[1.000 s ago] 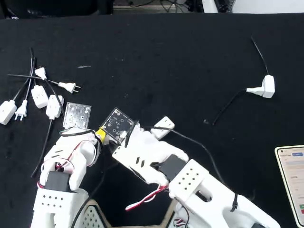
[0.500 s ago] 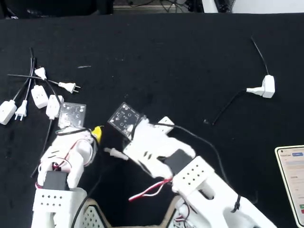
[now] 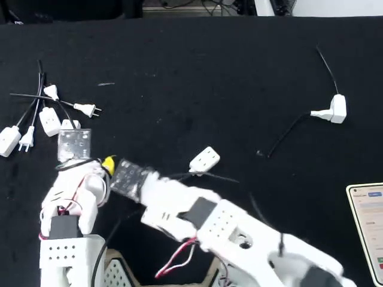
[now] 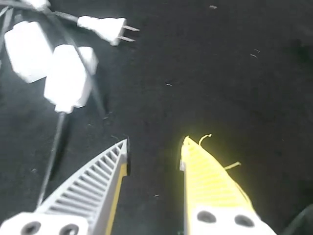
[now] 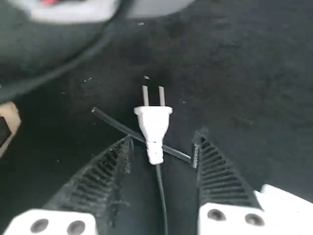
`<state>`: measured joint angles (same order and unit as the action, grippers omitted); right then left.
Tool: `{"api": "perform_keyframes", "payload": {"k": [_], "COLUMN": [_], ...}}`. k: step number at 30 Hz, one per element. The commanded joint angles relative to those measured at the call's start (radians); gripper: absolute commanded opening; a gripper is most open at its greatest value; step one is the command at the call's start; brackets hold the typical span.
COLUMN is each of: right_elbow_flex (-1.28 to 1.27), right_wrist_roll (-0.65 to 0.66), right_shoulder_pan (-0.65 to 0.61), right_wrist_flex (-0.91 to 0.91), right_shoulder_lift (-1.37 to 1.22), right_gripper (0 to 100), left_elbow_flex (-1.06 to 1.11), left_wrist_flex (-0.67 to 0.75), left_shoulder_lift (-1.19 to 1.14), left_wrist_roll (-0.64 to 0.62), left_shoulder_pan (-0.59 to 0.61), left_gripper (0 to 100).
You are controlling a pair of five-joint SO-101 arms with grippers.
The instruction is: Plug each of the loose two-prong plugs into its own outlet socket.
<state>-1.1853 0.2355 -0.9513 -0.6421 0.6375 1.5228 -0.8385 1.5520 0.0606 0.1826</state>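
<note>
Tablet [image 3: 366, 230] and plug cord [image 5: 160, 196], both edge-cropped.

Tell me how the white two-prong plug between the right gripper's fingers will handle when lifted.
The small white two-prong plug looks rigid and probably light. Its thin dark cord seems floppy, so it will likely trail and tug. The smooth body might twist in the right gripper unless squeezed squarely.

You've got a black cloth-covered table [image 3: 197, 66] under even light. Past its far edge you see dark cables [image 3: 209, 7] and a white surface [image 3: 335, 7]. A lit screen [image 3: 368, 227] lies at the table's edge.
</note>
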Motion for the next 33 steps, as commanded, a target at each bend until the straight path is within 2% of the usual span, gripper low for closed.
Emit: {"api": "perform_keyframes", "payload": {"k": [1,12,19,29,31,33], "right_elbow_flex": [0.090,0.289,0.343,0.417,0.470,0.512], "right_wrist_roll": [-0.006,-0.006,0.002,0.014,0.060,0.089], "right_shoulder_pan": [0.008,0.055,0.086,0.087,0.087,0.087], "right_wrist_flex": [0.124,0.138,0.032,-0.009,-0.066,-0.107], "right_shoulder_lift": [-0.162,-0.464,-0.487,-0.558,-0.601,-0.641], "right_gripper": [20.1,20.1,20.1,19.9,15.9,6.2], "left_elbow_flex": [-0.065,-0.064,-0.064,-0.065,-0.065,-0.065], "left_wrist_flex": [0.009,0.011,0.011,0.011,0.011,0.011], "left_shoulder_lift": [0.008,0.008,0.008,0.008,0.008,0.008], "left_wrist_roll": [-0.049,-0.091,-0.091,-0.091,-0.091,-0.091], "left_shoulder_pan": [0.058,0.077,0.077,0.077,0.077,0.077], "left_gripper": [18,18,18,18,18,18]}}
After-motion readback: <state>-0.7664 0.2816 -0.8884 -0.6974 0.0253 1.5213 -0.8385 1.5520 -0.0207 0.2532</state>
